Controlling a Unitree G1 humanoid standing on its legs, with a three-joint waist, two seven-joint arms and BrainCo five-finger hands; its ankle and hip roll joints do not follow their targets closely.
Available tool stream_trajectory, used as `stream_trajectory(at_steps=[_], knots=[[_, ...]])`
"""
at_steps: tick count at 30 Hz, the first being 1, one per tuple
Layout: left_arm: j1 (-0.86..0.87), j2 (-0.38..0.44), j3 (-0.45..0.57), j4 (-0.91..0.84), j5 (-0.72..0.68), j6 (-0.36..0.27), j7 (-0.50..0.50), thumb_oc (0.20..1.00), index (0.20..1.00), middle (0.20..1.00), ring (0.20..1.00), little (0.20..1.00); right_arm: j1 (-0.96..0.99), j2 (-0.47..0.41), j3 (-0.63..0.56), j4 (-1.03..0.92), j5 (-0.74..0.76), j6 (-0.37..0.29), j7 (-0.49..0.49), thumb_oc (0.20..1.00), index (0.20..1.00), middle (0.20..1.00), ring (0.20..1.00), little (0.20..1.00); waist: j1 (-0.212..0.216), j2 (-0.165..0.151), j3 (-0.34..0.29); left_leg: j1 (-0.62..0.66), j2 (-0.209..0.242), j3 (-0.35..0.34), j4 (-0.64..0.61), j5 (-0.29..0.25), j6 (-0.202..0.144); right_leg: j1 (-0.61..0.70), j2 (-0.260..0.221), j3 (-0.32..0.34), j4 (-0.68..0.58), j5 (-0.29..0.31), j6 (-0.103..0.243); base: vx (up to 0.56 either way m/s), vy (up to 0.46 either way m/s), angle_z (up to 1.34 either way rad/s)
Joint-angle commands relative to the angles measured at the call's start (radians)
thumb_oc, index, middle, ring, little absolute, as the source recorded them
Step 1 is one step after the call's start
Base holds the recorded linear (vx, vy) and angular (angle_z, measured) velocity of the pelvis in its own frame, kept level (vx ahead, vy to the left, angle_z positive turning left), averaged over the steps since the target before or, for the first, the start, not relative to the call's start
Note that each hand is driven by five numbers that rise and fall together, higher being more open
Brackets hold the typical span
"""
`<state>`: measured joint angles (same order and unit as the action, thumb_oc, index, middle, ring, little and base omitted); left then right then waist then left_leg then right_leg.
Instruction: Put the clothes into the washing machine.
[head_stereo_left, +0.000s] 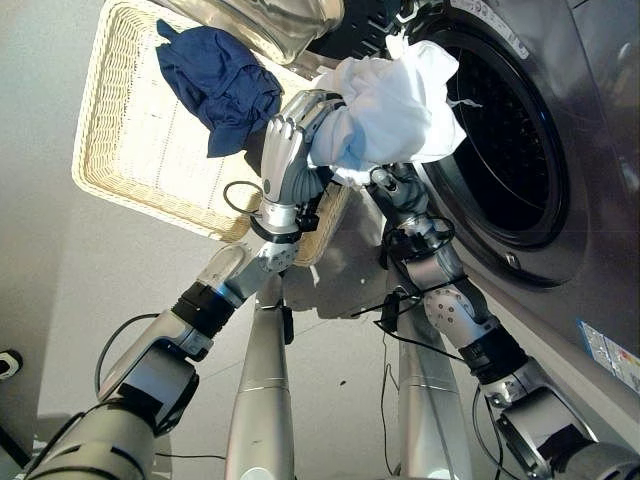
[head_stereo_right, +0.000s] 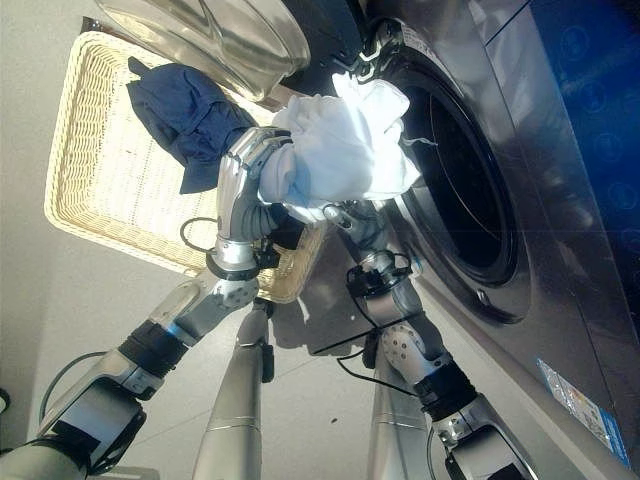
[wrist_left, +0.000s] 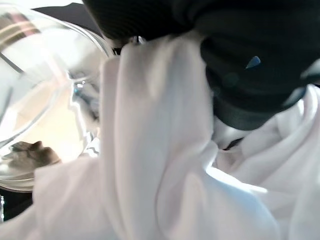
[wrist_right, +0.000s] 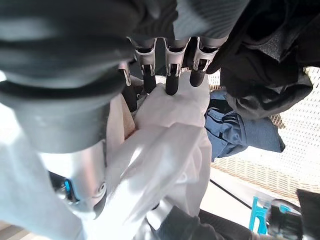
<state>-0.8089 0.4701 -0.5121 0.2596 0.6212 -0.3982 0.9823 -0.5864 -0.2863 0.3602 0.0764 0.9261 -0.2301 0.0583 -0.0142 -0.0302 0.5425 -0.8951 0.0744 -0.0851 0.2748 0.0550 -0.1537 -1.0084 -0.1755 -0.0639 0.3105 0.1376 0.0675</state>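
Two hands, one white bundle at the drum mouth

Both hands are engaged with the same white garment (head_stereo_left: 385, 100), which is held up just in front of the round opening of the washing machine (head_stereo_left: 560, 130). The left hand (head_stereo_left: 290, 140) is seen with its fingers curled over the near left side of the cloth, gripping it. The right hand (wrist_right: 170, 70) is pressed into the bundle from below, with its dark-tipped fingers open against the white fabric in the right wrist view, so no grip is judged there yet.

A fold of the garment is draped to the left, away from the opening, and a thin tail hangs across the drum mouth on the right. If the bundle is pushed forward as it lies, the trailing cloth could be caught on the door rim or left hanging outside, and the glass door (head_stereo_left: 260, 25), which stands open at the far left above the hands, could be struck by the left hand.

A dark blue garment (head_stereo_left: 215, 80) lies in the wicker basket (head_stereo_left: 120, 170) on the left, well apart from the drum, so more of the task is judged to remain. Should the white cloth be released unevenly, it could be dropped onto the floor (head_stereo_left: 60, 280) between basket and machine rather than inside.
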Motion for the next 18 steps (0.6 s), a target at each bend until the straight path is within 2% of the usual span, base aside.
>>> stream_trajectory(at_steps=[1, 11, 13, 18], knots=[[0.008, -0.001, 0.053, -0.106, 0.032, -0.015, 0.022, 0.2, 0.2, 0.2, 0.2, 0.2, 0.012, 0.02, -0.058, -0.165, -0.046, -0.042, 0.01, 1.0, 1.0, 1.0, 1.0, 1.0, 0.014, -0.014, -0.023, -0.017, -0.033, -0.038, -0.019, 0.06, 0.089, 0.026, -0.012, -0.009, 0.003, 0.044, 0.095, 0.0, 0.0, 0.0], [-0.012, 0.011, 0.012, -0.121, -0.002, -0.071, -0.178, 0.2, 0.2, 0.2, 0.2, 0.2, -0.003, 0.004, -0.04, -0.181, -0.009, 0.021, 0.085, 1.0, 1.0, 1.0, 1.0, 1.0, 0.012, -0.012, -0.023, -0.017, -0.031, -0.03, -0.019, 0.062, 0.088, 0.028, -0.012, -0.01, 0.002, 0.044, 0.095, 0.0, 0.0, 0.0], [-0.029, 0.029, -0.021, -0.118, -0.001, -0.08, -0.248, 0.2, 0.2, 0.2, 0.2, 0.2, -0.005, -0.005, -0.037, -0.174, 0.044, 0.035, 0.122, 1.0, 1.0, 1.0, 1.0, 1.0, 0.009, -0.012, -0.023, -0.017, -0.031, -0.027, -0.012, 0.06, 0.087, 0.029, -0.013, -0.01, 0.003, 0.044, 0.095, 0.0, 0.0, 0.0], [-0.055, 0.06, -0.066, -0.104, -0.018, -0.108, -0.348, 0.2, 0.2, 0.2, 0.2, 0.2, -0.006, -0.019, -0.031, -0.159, 0.13, 0.047, 0.183, 1.0, 1.0, 1.0, 1.0, 1.0, 0.003, -0.014, -0.023, -0.017, -0.03, -0.022, -0.01, 0.059, 0.087, 0.03, -0.012, -0.009, -0.002, 0.047, 0.098, 0.0, 0.0, 0.0]])
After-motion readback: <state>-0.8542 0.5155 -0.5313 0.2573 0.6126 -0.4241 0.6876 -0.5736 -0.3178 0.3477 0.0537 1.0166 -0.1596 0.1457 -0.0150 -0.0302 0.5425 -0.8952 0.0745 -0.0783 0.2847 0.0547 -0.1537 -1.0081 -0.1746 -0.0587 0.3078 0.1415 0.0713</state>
